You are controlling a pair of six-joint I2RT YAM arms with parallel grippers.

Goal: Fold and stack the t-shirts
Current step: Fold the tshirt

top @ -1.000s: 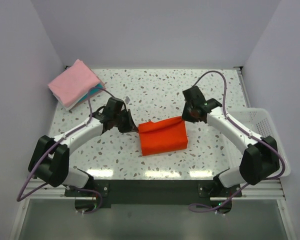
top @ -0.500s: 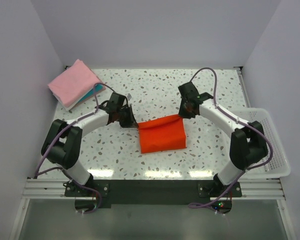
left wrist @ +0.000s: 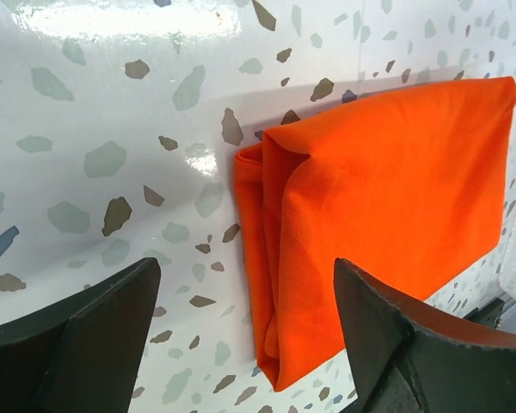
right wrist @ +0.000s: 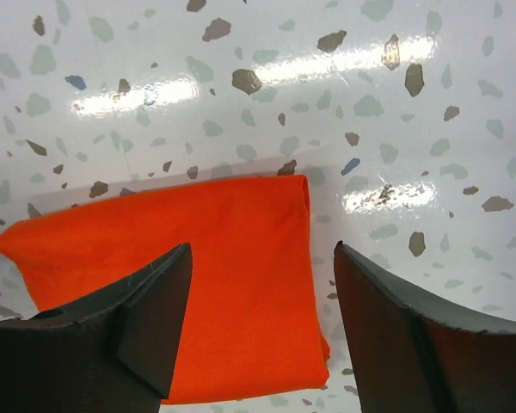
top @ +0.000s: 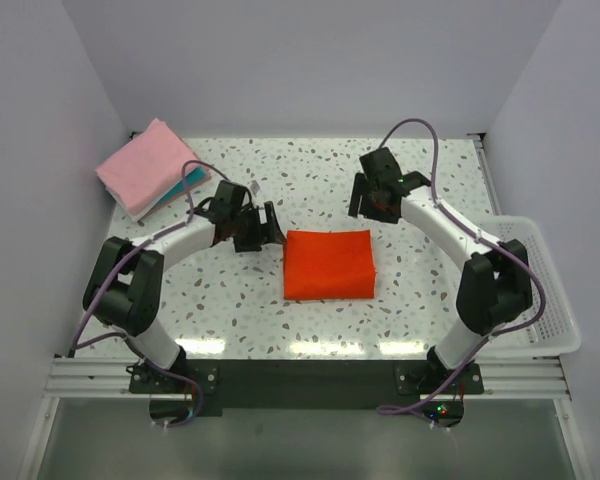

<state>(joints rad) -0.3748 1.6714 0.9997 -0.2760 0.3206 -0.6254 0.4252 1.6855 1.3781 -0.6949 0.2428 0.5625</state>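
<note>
Finds orange shirt (top: 328,264) mid-table, just beside left gripper (top: 269,227), near right gripper (top: 363,205), touching neither. Shows both jaws wide, gripping nothing. Puts basket (top: 552,300) at right edge, well apart. Stacks pink shirt (top: 148,165) on teal shirt (top: 192,181), far left. Reads orange shirt as flat folded rectangle.

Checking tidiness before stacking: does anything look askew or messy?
Only small things: the orange shirt has uneven layers along one edge, and the pink shirt lies angled to the table, the teal shirt peeking out beneath.
</note>
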